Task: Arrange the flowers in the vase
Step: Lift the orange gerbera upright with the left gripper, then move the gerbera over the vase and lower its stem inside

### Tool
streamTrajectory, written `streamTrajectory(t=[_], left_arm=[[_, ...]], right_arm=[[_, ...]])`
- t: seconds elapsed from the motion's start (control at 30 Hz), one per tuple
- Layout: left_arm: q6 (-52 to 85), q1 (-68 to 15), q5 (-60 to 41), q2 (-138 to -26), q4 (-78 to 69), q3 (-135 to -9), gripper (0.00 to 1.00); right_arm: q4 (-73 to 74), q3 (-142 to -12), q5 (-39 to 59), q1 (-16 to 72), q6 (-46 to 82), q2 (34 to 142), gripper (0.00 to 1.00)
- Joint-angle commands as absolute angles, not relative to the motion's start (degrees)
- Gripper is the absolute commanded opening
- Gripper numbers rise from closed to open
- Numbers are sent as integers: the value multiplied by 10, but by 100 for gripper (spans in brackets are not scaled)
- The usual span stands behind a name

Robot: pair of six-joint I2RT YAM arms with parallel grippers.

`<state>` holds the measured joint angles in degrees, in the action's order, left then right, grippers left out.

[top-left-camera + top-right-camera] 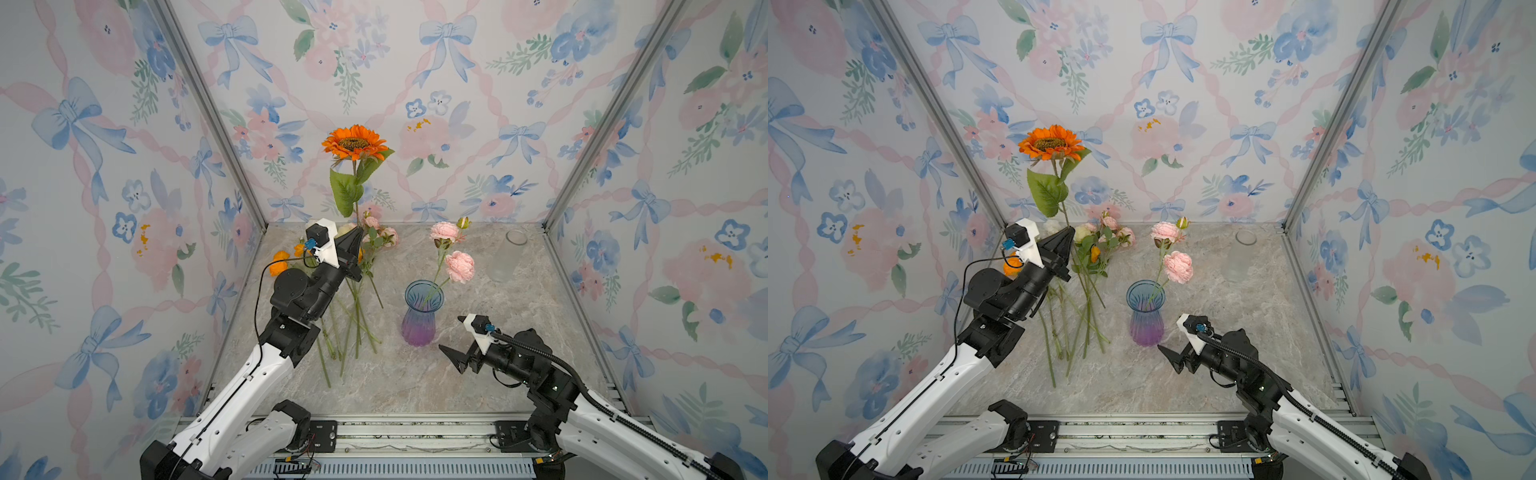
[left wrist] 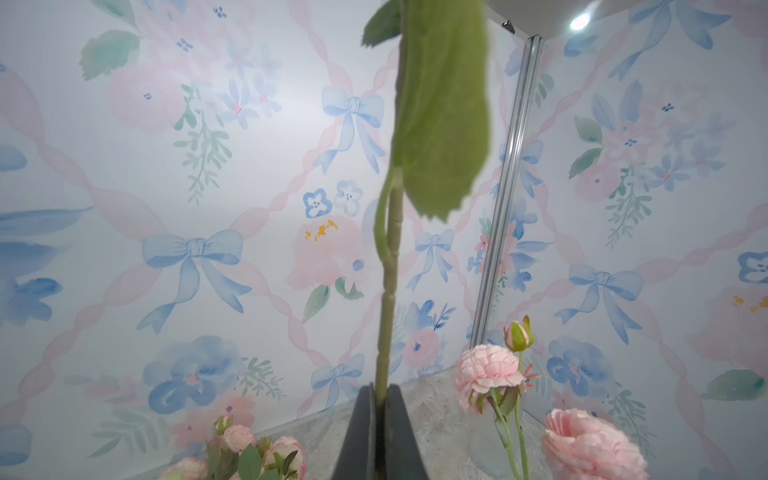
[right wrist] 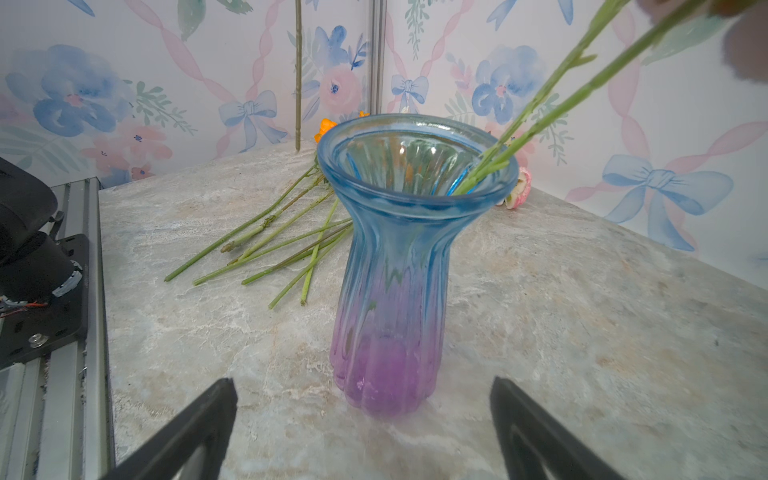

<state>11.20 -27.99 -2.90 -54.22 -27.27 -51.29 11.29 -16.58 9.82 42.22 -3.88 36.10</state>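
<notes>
The left claw (image 2: 380, 390) is clamped on a green stem (image 2: 388, 291) that rises straight up from between its dark fingers (image 2: 361, 432). A broad leaf (image 2: 442, 124) hangs close to the lens. Ruffled pink flowers (image 2: 486, 370) and a bud (image 2: 518, 336) stand to one side above the marble tabletop (image 2: 436, 419), and small roses (image 2: 239, 438) show on the other.

Top views: set high over the front rail, side by side, looking down and toward the back wall; far enough to take in the whole table (image 1: 395, 382) and both arms.
Left wrist view: just behind the left gripper (image 2: 380, 390), looking up along the sunflower stem (image 2: 386, 291).
Right wrist view: low behind the right gripper (image 3: 362, 381), close to the vase (image 3: 395, 270).
Shared: pink blooms (image 2: 486, 370) in the left wrist and both top views; vase and loose stems (image 3: 266, 220) in the right wrist and both top views.
</notes>
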Motion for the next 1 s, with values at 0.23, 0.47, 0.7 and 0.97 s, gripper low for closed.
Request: streamTrajectory(t=[0.23,0.47,0.7,0.97], left_arm=[[117,-354,-4,-558,-381,-560,0],[114,-391,9,-582,-538,-453,0],[116,-412,39,-612,-557,-426,0],[132,-438,55,-661,-599,-404,0]], right_arm=[[121,-160,97,415,-33,361,97],[119,-160,97,414,-34,362,97],[118,-160,98,413,-34,358,97],[116,-161,100,413,-34,359,97]])
